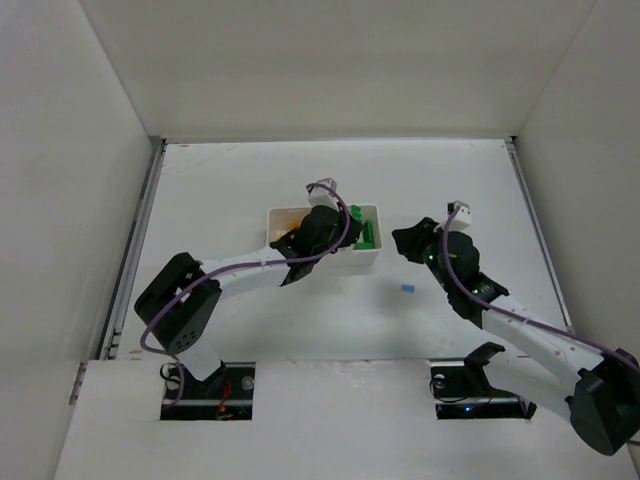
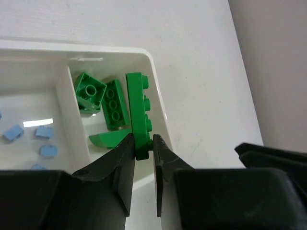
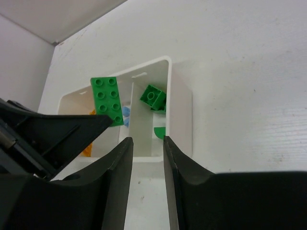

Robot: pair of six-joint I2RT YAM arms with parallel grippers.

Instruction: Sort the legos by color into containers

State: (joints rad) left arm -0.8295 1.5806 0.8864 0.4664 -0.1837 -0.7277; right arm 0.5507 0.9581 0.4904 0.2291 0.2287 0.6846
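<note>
My left gripper [image 2: 143, 143] is shut on a green flat lego [image 2: 138, 112] held on edge over the right compartment of the white tray [image 2: 159, 98]. That compartment holds green legos [image 2: 90, 91]. The middle compartment holds pale blue legos [image 2: 44, 132]. In the top view the left gripper [image 1: 325, 230] hovers over the tray [image 1: 288, 211]. My right gripper [image 1: 408, 243] is open and empty just right of the tray. In the right wrist view its jaws [image 3: 147, 143] face the tray wall [image 3: 181, 115] and the held green lego [image 3: 108, 99]. A yellow-orange lego [image 3: 88, 149] shows in the left compartment.
One pale blue lego [image 1: 408, 289] lies on the white table in front of the right gripper. White walls enclose the table at the left, right and back. The left gripper's black body [image 3: 48, 134] is close to the right gripper's left finger.
</note>
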